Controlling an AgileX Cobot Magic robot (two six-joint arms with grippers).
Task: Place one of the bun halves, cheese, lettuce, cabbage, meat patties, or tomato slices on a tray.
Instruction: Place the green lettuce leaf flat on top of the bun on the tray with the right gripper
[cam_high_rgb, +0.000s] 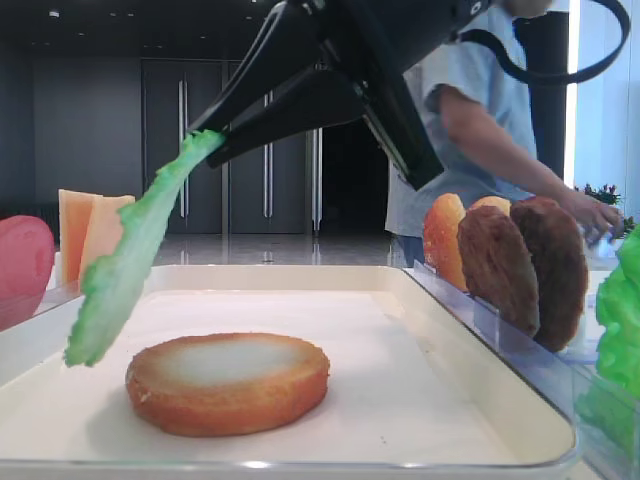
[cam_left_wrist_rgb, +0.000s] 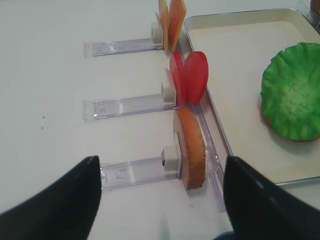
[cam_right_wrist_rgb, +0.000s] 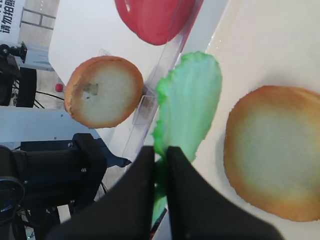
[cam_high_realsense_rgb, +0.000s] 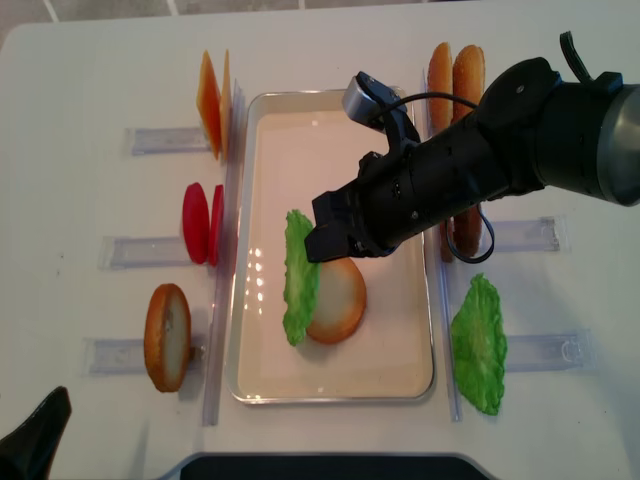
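Bun half (cam_high_rgb: 227, 383) on tray (cam_high_rgb: 440, 400) | right gripper (cam_high_rgb: 205, 135) dangling lettuce (cam_high_rgb: 125, 260) beside

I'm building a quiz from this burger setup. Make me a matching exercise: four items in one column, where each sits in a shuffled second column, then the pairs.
Items
1. lettuce
2. bun half with its pale face up
3. tomato slices
4. meat patties

Places
A. standing on edge in a clear rack left of the tray
B. lying flat on the tray
C. hanging from the shut right gripper above the tray
D. standing on edge in a clear rack right of the tray

Pairs: 1-C, 2-B, 3-A, 4-D
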